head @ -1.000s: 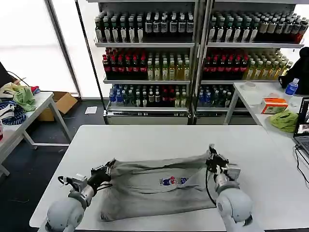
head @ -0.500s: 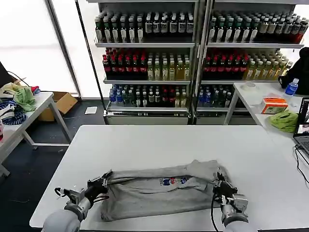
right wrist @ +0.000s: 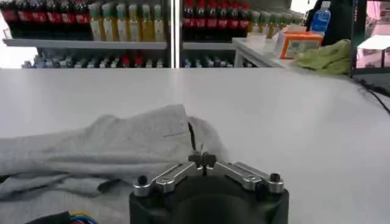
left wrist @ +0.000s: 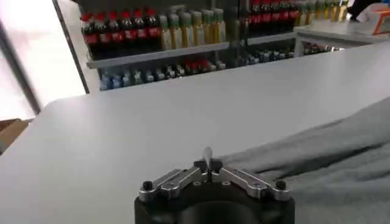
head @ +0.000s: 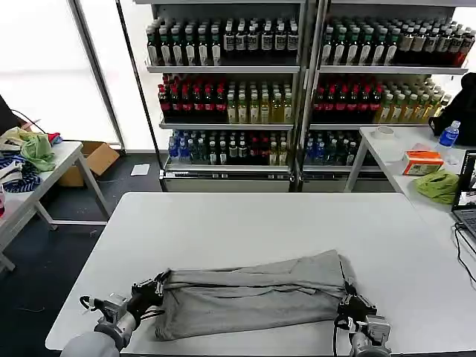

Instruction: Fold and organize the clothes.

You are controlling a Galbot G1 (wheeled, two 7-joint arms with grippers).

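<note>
1. The grey shirt (head: 249, 291) lay folded across the lower centre of the white worktop (head: 245, 223).
2. The left gripper (head: 154, 287) and the right gripper (head: 352, 304) were each pinched shut on a shirt end.
3. Bottle shelves (head: 297, 82) stood behind.

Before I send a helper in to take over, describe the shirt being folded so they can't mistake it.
On the big white table facing the drink shelves, look at the near edge. The grey shirt lies there as a wide, rumpled band, with the left pincer at one end and the right pincer at the other. It is the sole cloth on that table; the green cloth lies on a side table.
</note>
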